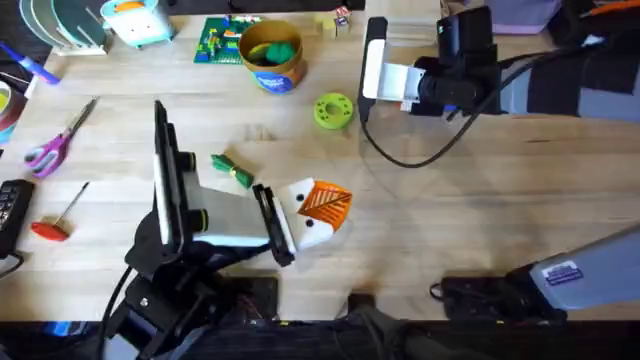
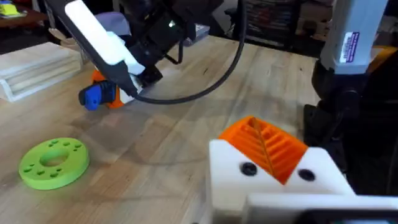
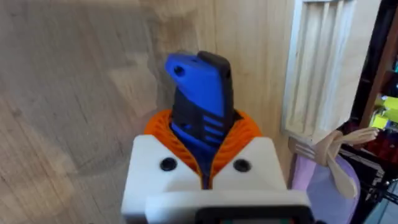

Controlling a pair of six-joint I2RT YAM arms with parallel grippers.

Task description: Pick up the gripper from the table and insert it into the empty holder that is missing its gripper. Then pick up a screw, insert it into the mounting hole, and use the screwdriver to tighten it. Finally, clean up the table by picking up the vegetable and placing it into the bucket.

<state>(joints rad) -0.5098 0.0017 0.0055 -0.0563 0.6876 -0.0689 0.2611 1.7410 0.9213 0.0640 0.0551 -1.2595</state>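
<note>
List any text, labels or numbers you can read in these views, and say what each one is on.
None can be read.
White and blue sticker on the grey arm link, also in the left wrist view: print too blurred.
Blue label on the small yellow-orange cylindrical bucket: too small.
Black keypad device at the light wooden table's edge: keys illegible.

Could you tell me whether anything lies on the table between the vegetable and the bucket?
Nothing visible stands between the vegetable and the bucket; the lime-green disc lies off to one side of that line.
</note>
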